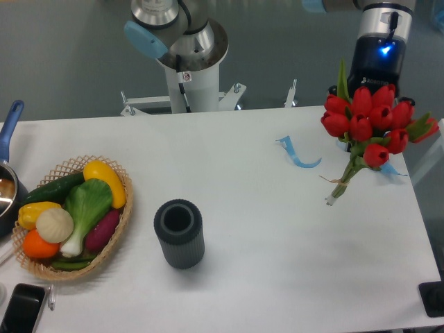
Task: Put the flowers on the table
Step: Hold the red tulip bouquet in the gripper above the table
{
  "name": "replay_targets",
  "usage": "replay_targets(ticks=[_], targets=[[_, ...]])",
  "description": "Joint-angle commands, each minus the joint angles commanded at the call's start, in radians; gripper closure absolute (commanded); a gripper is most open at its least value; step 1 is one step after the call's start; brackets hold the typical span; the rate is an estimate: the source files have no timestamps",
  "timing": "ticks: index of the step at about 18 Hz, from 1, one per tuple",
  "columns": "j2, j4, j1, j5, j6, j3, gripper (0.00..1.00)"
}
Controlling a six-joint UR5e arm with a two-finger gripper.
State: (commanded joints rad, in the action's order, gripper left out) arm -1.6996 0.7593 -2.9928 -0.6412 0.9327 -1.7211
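Directly below the hand (375,89), the flowers (369,122) hang above the table (277,236).

Red flowers (366,123) tilted, seemingly above table (277,229)

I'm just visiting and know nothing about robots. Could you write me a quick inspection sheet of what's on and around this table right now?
Surface: large white tabletop, smooth.
Job's things: bunch of red tulips with green stems, at the right edge, under the arm, stem ends low over the table.
Clutter: wicker basket of colourful vegetables; dark ribbed cylinder, upright; blue ribbon strip; blue-handled pot; black phone.
Grippers: black gripper, fingers hidden behind the blooms.
Cables: black cable at the white pedestal.
Surroundings: white robot pedestal; grey floor.
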Motion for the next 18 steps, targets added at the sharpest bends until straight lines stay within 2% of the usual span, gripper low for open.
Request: replay_targets(ticks=[11, 16, 18], targets=[[0.009, -0.002, 0.005, -0.021, 0.000, 0.001, 0.65], [0.023, 0.002, 0.029, -0.179, 0.003, -0.003, 0.65], [0.020, 0.003, 0.052, -0.254, 0.050, -0.008, 0.65]])
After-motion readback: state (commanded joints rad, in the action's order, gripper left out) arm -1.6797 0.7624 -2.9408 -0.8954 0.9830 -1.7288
